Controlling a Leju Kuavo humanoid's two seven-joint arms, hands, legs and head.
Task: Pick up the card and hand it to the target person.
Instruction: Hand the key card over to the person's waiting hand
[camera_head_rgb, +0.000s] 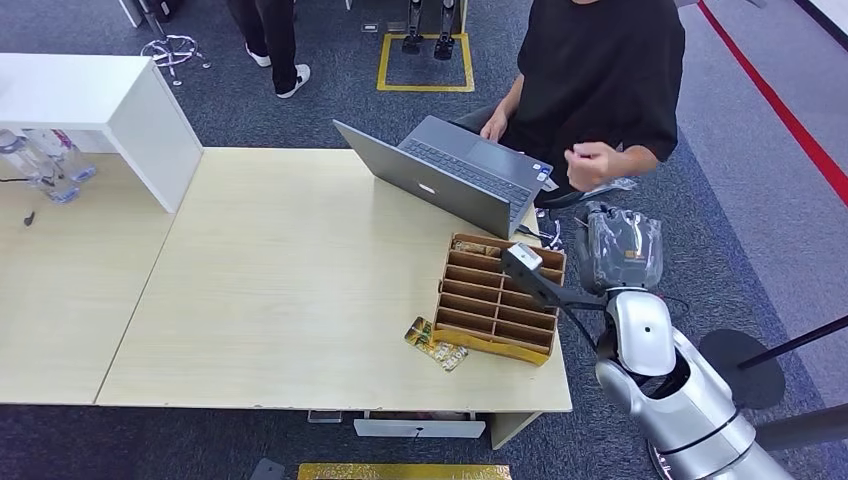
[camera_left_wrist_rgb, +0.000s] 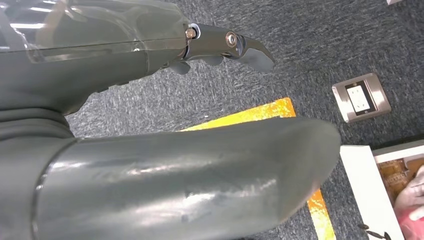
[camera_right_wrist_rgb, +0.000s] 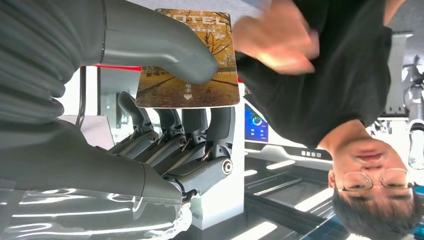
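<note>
The right robot hand (camera_right_wrist_rgb: 165, 130) clamps the card (camera_right_wrist_rgb: 192, 60), thumb pressed on its printed face and the darker fingers (camera_right_wrist_rgb: 200, 125) behind it. In the head view this robot hand (camera_head_rgb: 620, 250) is raised off the right end of the bench (camera_head_rgb: 280, 290), just below the seated person's closed hand (camera_head_rgb: 592, 163); the right wrist view shows that person's hand (camera_right_wrist_rgb: 277, 37) close to the card's edge, blurred, and I cannot tell whether it touches.

On the bench an open laptop (camera_head_rgb: 450, 180) stands between the person and a cardboard slotted organizer (camera_head_rgb: 498, 300), with loose cards (camera_head_rgb: 436, 344) lying against the organizer's near-left corner. A white box (camera_head_rgb: 110, 110) and plastic bottles (camera_head_rgb: 45, 160) sit far left.

The left robot hand (camera_left_wrist_rgb: 150, 150) hangs over grey carpet, its fingers (camera_left_wrist_rgb: 235, 47) apart and holding nothing.
</note>
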